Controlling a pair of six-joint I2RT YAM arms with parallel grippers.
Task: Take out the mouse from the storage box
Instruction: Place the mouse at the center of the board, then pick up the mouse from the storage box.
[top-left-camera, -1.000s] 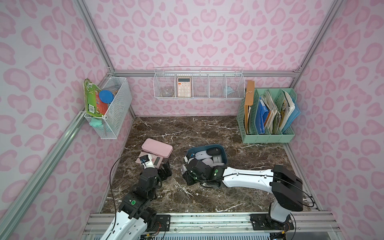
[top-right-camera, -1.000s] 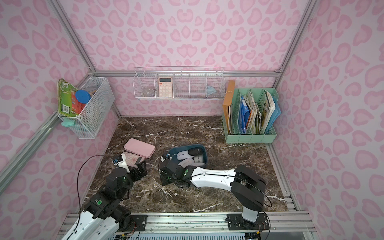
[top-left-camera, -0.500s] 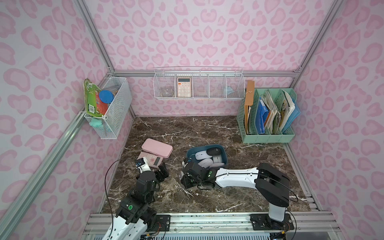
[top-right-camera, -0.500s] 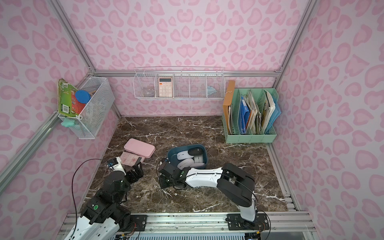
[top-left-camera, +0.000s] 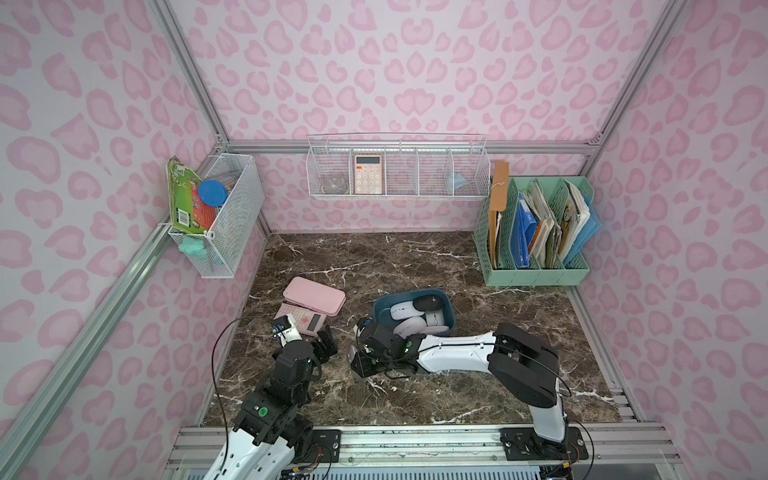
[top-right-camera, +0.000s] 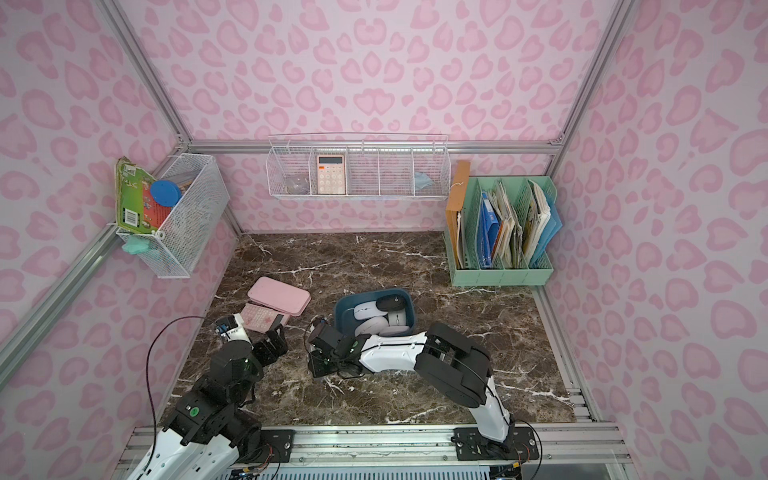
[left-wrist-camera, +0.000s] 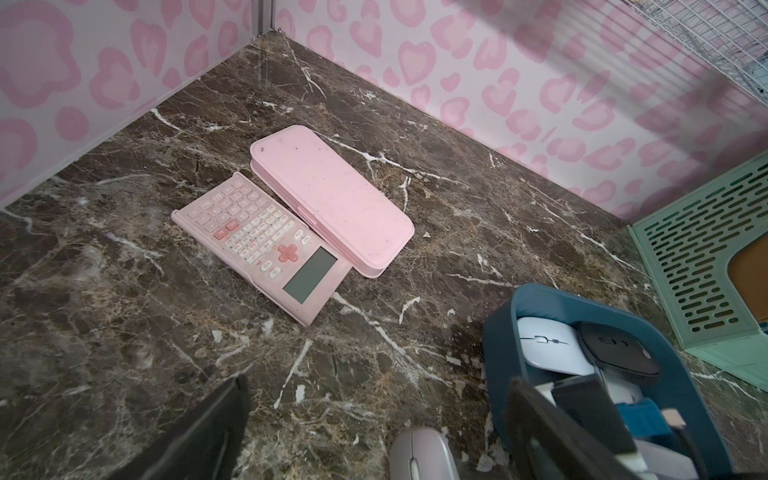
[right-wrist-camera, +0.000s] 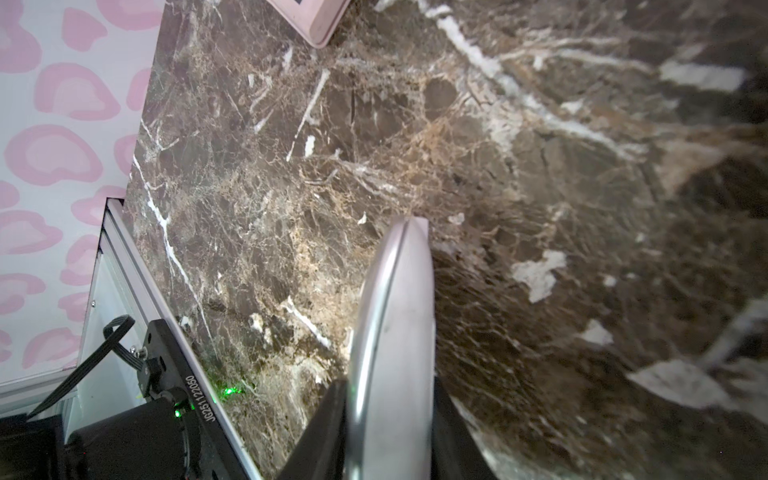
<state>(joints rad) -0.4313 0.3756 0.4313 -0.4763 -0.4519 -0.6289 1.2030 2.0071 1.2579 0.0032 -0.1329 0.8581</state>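
Between the black fingers (right-wrist-camera: 328, 424) of the right pincer (right-wrist-camera: 388, 386) is a silver-grey mouse (right-wrist-camera: 392, 324) with a darker seam. Under the pincer the table (top-left-camera: 415, 257) is dark brown marble veined in white and tan. Beside the pincer, on the side away from the arm bases, the storage box (left-wrist-camera: 498, 336) is dark blue, with white mice (left-wrist-camera: 548, 349) and one black mouse (left-wrist-camera: 619, 349) inside. Ahead of its tips lie a pink calculator (left-wrist-camera: 257, 237) with white and rose keys and a grey screen, and a plain pink case (left-wrist-camera: 332, 195). Well beyond, the file rack (top-left-camera: 536, 276) is mint green, and the walls (top-left-camera: 374, 62) are pale pink with darker pink leopard blotches.
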